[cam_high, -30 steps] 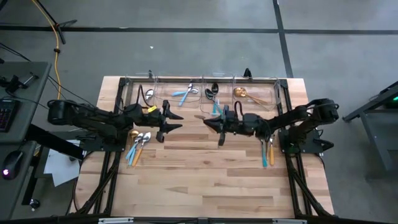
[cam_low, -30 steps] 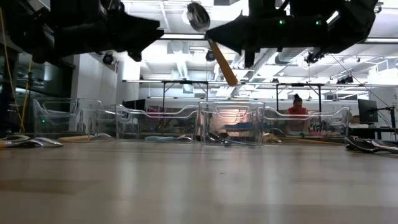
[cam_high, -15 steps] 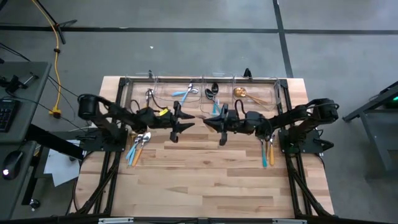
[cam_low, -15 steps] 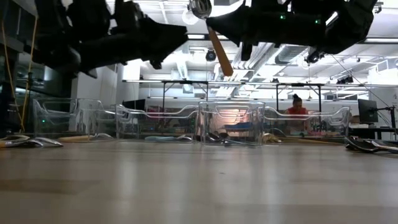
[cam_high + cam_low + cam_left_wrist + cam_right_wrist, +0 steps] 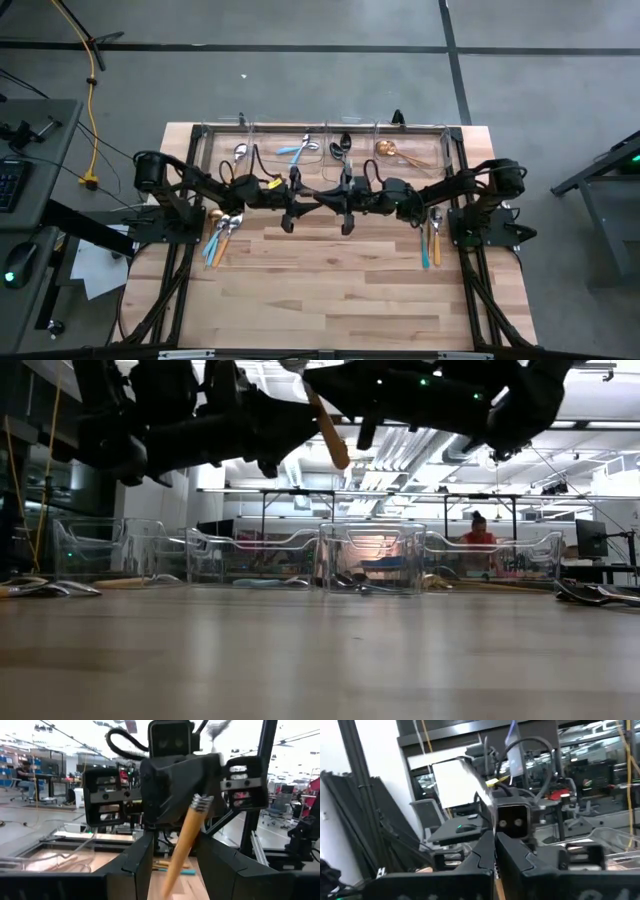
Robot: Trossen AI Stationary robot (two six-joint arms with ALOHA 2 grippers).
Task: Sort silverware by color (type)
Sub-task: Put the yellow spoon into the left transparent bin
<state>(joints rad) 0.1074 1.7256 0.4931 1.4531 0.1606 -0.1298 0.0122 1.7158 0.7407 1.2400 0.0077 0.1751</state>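
Right claw [image 5: 318, 392] pinches an orange-handled utensil [image 5: 327, 430] between the wide left claw [image 5: 172, 857] fingers, above bare table [image 5: 340, 285].

1. I can't read any text, label, brand, number or sign in any of my views.
2. Whatever markings sit in the far room are too small for me to read.

orange-handled silver utensil [image 5: 184, 840] slanting between the left gripper's [image 5: 172, 870] spread dark fingers [image 5: 137, 862], right gripper's [image 5: 200, 802] black housing facing close, clamped on its neck
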